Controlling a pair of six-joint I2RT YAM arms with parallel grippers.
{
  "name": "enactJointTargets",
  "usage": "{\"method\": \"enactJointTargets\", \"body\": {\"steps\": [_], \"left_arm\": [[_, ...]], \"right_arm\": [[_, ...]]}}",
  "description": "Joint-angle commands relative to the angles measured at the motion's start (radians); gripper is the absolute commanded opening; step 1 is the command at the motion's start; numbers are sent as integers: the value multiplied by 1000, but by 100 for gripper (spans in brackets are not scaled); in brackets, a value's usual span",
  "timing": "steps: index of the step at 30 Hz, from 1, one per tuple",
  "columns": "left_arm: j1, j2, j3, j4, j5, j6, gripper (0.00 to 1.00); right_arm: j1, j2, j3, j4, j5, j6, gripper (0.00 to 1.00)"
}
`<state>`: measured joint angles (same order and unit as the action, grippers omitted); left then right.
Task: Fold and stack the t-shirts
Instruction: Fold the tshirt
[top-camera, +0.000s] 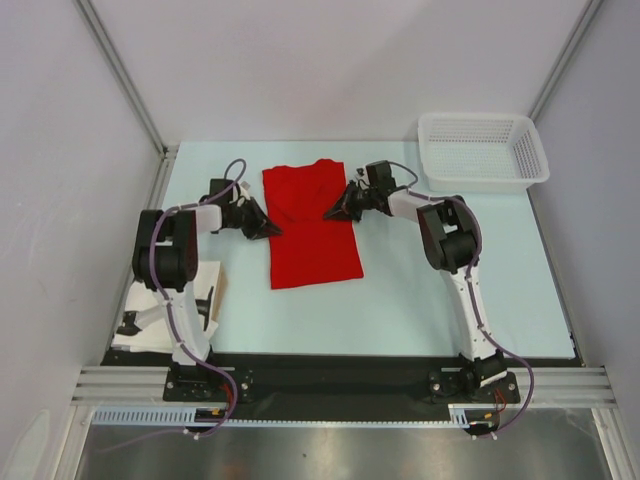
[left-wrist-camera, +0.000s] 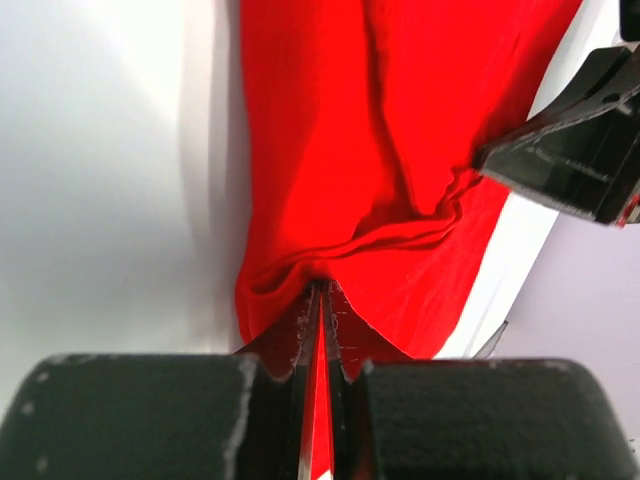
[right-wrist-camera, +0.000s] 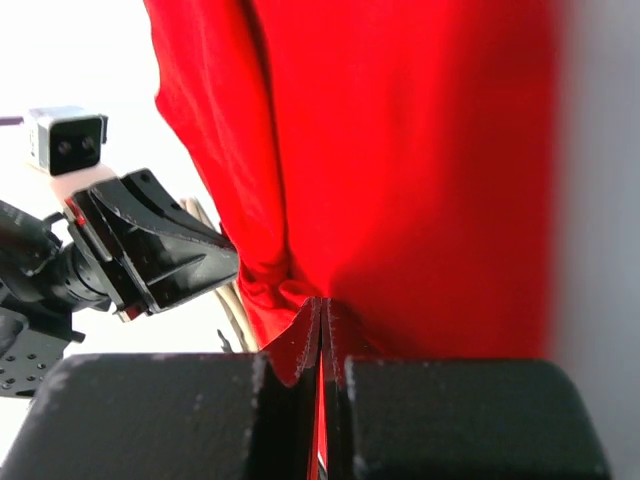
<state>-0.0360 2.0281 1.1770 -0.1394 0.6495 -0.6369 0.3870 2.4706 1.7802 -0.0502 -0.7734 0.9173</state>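
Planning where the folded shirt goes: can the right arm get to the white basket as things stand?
Probably yes. Bare table lies between the basket and the right claw, nothing in the way. But that claw is shut on the red shirt, so it must let go first.

The t-shirt (top-camera: 312, 230) lies on the desk (top-camera: 420, 300), left of centre and towards the far edge. The left claw (top-camera: 268, 230) meets its left edge. The right claw (top-camera: 332, 212) rests on its right half, slightly farther back. A mesh basket (top-camera: 482, 150) stands in the far right corner, well apart.
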Motion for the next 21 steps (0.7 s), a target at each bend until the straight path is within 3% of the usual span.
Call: {"method": "enactJointTargets", "body": {"steps": [1,8,13,16,17,21], "left_arm": [[8,38,59,3,-28,63,8],[22,5,76,-55,-86,95,9],[22,-138,38,-113,-125,115,25],[19,-262,13,-147,-157,137,35],[19,-294,-3,-158,-171,146,40],[18,-437,-86,-226,-189,177,54]], "right_arm": [[-26,11,-16,41,17,9,0],[-114,-4,-102,171,-21,16,0],[-171,-91,-90,55,-23,-90,1],[-188,-186,-32,-224,31,-289,20],[-188,-224,5,-378,75,-345,31],[-180,-314,-31,-647,106,-572,55]]}}
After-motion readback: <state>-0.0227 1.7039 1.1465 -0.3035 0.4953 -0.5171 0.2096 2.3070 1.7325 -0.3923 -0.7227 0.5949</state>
